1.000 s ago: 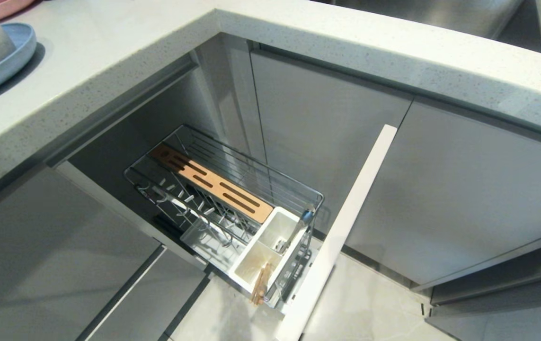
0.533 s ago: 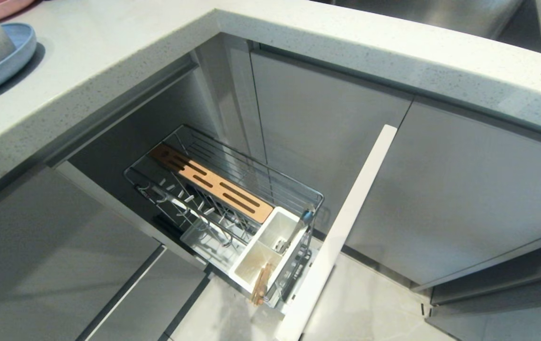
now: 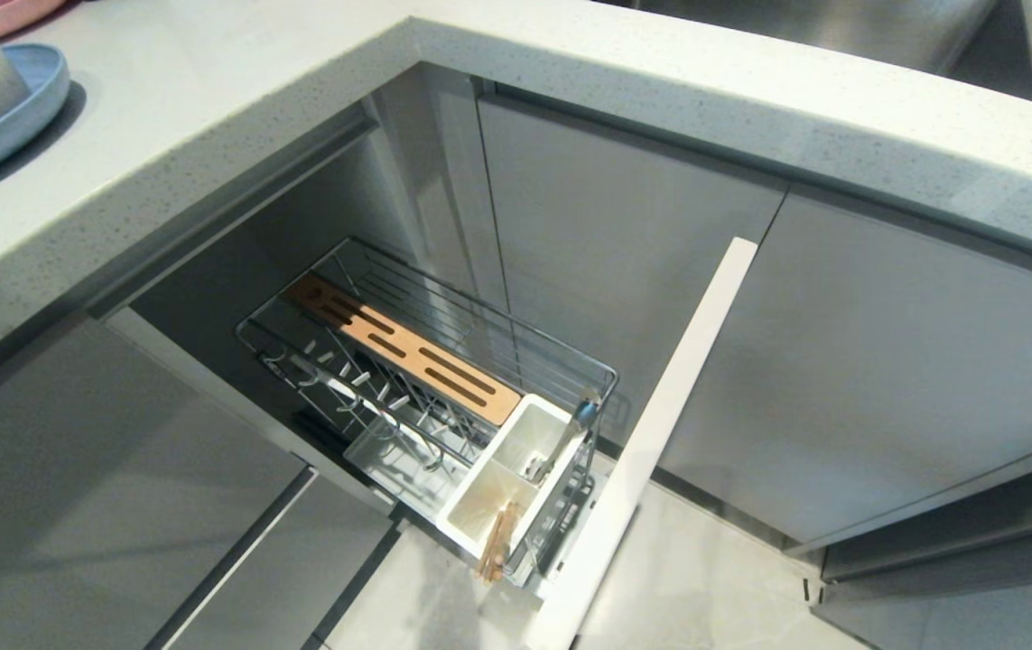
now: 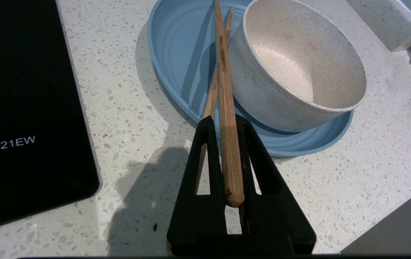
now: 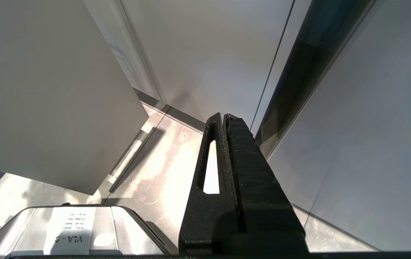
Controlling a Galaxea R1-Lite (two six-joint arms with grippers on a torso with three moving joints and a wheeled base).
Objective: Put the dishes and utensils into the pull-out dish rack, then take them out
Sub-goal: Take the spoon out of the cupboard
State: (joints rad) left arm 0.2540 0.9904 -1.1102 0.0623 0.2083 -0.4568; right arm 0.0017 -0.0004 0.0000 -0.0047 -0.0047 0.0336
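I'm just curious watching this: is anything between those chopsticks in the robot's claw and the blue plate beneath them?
Nothing visible. The left gripper is shut on the chopsticks, which reach out over bare pale-blue plate. The off-white bowl sits on that plate, beside the chopsticks.

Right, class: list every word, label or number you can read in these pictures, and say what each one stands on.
"C21EW": white print on the black glass panel set in the countertop, left wrist view.
White label on the robot's grey base, right wrist view: seen upside down; the large print seems to read "VLA - 3", uncertain. Its smaller lines are too small to read.
Head view: no text.
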